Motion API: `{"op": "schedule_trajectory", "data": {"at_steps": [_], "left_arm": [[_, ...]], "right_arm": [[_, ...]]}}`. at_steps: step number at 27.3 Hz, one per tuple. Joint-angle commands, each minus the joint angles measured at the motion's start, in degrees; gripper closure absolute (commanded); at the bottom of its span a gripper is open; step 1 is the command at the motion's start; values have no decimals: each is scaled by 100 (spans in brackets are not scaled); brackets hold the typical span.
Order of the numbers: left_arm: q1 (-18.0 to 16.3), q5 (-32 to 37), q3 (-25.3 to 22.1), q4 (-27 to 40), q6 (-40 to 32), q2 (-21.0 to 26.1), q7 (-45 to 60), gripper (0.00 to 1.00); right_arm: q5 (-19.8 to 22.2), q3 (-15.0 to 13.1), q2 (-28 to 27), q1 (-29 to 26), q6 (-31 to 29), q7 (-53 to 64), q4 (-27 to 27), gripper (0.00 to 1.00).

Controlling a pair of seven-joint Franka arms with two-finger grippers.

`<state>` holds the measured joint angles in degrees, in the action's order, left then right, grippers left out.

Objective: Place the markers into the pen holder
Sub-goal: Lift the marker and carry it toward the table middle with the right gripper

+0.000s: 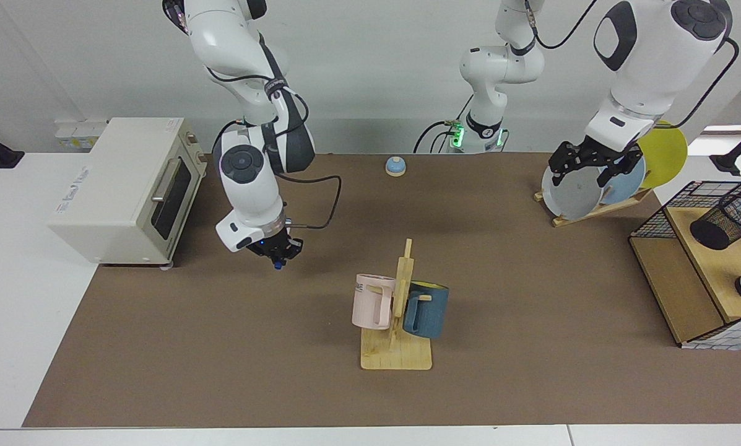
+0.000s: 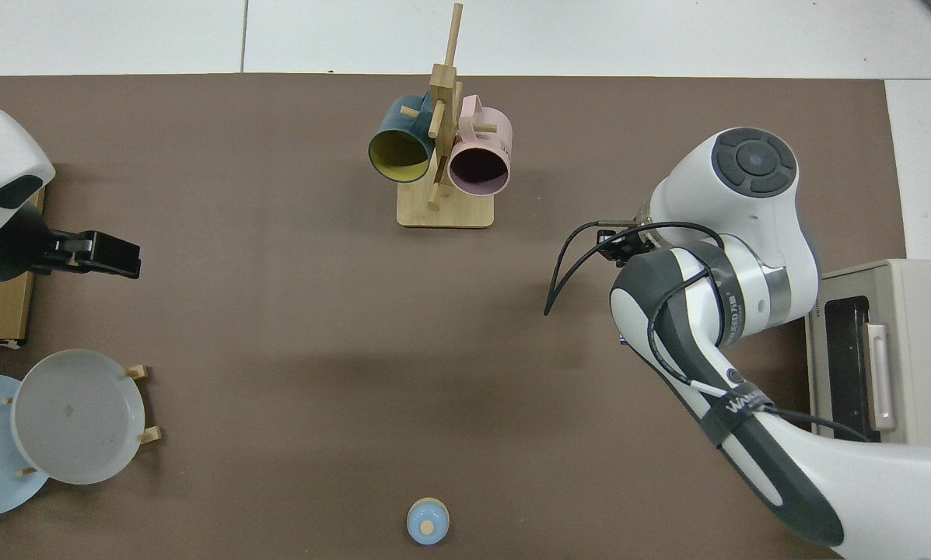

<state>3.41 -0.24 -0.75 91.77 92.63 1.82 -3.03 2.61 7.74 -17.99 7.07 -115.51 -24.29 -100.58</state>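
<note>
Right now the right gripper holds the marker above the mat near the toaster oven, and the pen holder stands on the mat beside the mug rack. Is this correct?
Not quite. The pen holder is not beside the mug rack; the facing view shows it on the wooden shelf of the wire basket at the table's far end. The right gripper does hold the marker above the mat near the toaster oven.

The marker (image 1: 278,264) shows only as a small blue tip poking down below the fingers of the right gripper (image 1: 277,254), which are closed on it above the brown bench (image 1: 221,359); the rest of its barrel is hidden by the fingers, and the top view hides it under the arm altogether. The pen holder (image 1: 728,224) is a black wire-mesh cup with a solid dark base. It stands on the wooden shelf (image 1: 717,260) of a wire basket at the far side of the bench, well apart from the marker, and looks tilted in the facing view.
</note>
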Motion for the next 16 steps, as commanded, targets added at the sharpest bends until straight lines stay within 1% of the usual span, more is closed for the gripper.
{"op": "schedule_trajectory", "data": {"at_steps": [1,5,9,12,13,16], "left_arm": [[46,-12,31,-19,9,-50,-775,0],[28,-20,66,-28,9,-50,-1638,0],[28,-108,84,-28,9,-50,-2297,0],[37,-213,93,-36,-17,-59,-2746,0],[37,-249,93,-28,-43,-67,-2791,0],[37,-503,128,-28,-96,-76,-2817,0]], "right_arm": [[-331,8,155,224,739,-593,468,100],[-437,17,164,382,1170,-1130,811,100],[-437,17,164,698,1347,-1981,1031,100],[-454,25,164,839,1452,-2474,1137,100],[-541,34,164,883,1470,-2624,1181,100],[-998,52,164,918,1488,-2976,1269,100]]}}
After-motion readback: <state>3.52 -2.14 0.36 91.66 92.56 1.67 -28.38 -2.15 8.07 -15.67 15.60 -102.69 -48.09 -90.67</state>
